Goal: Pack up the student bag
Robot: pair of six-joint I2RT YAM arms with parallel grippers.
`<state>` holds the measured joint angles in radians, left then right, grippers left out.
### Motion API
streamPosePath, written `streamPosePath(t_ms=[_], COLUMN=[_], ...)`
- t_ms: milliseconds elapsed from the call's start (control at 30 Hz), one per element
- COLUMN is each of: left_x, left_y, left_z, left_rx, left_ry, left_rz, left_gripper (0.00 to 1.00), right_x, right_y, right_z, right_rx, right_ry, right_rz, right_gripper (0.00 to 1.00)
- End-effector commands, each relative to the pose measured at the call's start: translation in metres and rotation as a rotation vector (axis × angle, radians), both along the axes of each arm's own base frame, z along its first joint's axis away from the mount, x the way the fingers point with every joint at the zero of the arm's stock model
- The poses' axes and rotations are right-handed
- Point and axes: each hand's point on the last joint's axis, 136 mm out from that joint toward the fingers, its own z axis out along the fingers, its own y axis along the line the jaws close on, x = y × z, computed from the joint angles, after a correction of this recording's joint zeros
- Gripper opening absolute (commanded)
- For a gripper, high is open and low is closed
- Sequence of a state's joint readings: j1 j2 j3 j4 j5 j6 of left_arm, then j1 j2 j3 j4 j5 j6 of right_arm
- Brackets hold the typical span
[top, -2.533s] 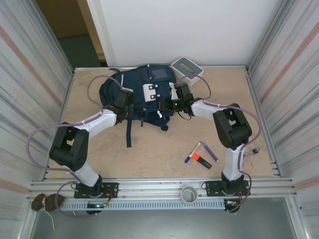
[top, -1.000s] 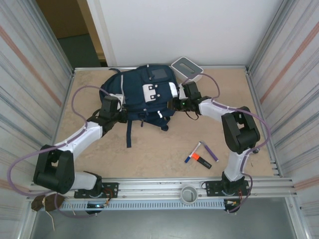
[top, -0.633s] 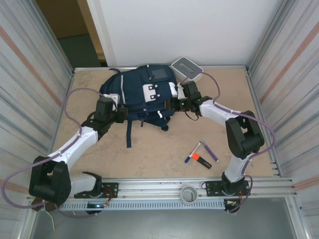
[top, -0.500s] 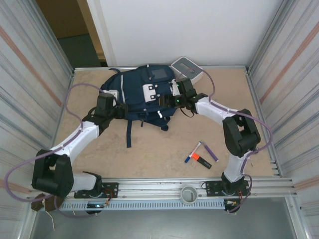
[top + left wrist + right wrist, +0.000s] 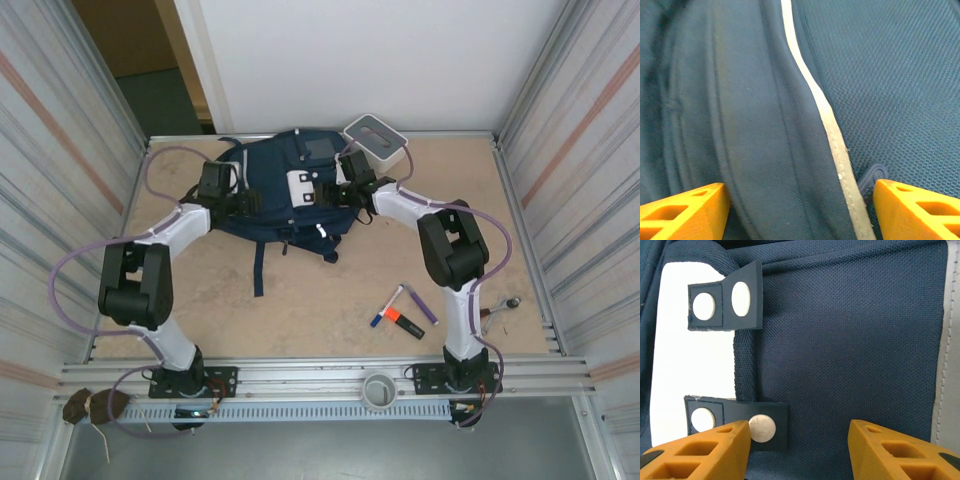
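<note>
The navy student bag [image 5: 280,185] lies flat at the back of the table, white patch up, straps trailing toward me. My left gripper [image 5: 250,203] rests on its left side; in the left wrist view the orange fingertips [image 5: 682,210] stand wide apart over a fold of navy fabric [image 5: 755,125] and a thin reflective strip [image 5: 827,125], so my left gripper [image 5: 797,212] is open. My right gripper [image 5: 332,192] sits on the bag's right side, beside the white patch [image 5: 687,350]. It is open too [image 5: 799,450], its fingers straddling mesh fabric next to a snap tab [image 5: 762,427].
A white-grey box [image 5: 375,140] stands at the back just right of the bag. Several markers [image 5: 405,312] lie on the table in front of the right arm. Corrugated metal walls close both sides, and a rail runs along the near edge.
Both arms have pushed farther back along the bag. The left gripper went from the bag's lower left edge up onto its left side; the right gripper shifted left toward the white patch.
</note>
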<state>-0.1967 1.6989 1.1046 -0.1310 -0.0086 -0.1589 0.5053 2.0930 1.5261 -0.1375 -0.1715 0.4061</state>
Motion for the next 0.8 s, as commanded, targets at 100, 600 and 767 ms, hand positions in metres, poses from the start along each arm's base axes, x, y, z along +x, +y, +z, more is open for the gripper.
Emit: streamPosePath(t_ms=[100, 600, 767], left_x=[-0.049, -0.131, -0.135], left_y=[-0.042, -0.049, -0.049], left_z=[-0.022, 0.003, -0.011], left_rx=[-0.095, 0.098, 0.181], left_ry=[0.052, -0.044, -0.015], left_rz=[-0.11, -0.131, -0.154], left_gripper=[0.73, 0.84, 0.88], right_x=[-0.072, -0.138, -0.131], right_y=[-0.04, -0.056, -0.059], right_z=[-0.045, 0.009, 0.0], right_rx=[-0.121, -0.129, -0.154], right_ry=[0.212, 0.068, 0.072], right_rz=[-0.005, 0.048, 0.034], right_gripper=[0.47, 0.49, 0.52])
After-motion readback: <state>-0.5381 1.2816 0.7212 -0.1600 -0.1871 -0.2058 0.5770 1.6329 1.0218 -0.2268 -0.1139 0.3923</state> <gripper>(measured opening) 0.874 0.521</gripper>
